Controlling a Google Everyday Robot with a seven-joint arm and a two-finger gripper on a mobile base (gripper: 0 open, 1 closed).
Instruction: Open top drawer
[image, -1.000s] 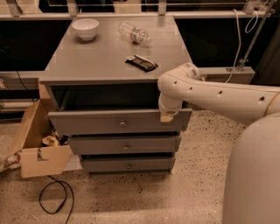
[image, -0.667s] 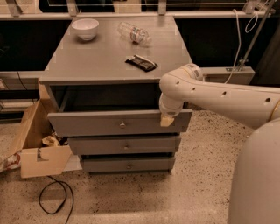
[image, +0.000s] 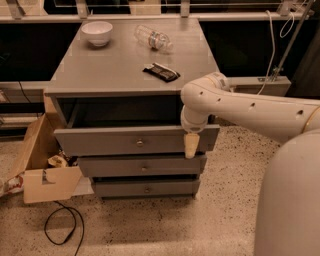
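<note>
The top drawer (image: 100, 141) of the grey cabinet is pulled out partway, its dark inside showing behind the flat front. Its small round metal knob (image: 139, 143) sits at the centre of the front. My gripper (image: 190, 145) hangs down at the right end of the drawer front, over its top edge, one pale finger (image: 190, 146) lying against the front face. The white arm (image: 250, 112) reaches in from the right. Two shorter drawers (image: 142, 166) below are shut or nearly so.
On the cabinet top (image: 115, 67) are a white bowl (image: 97, 32), a lying clear plastic bottle (image: 154, 38) and a dark snack bar (image: 161, 72). An open cardboard box (image: 37, 165) stands at the left on the floor, with a black cable (image: 62, 225) in front.
The top drawer has not moved, and the gripper has opened wide at its front edge.
</note>
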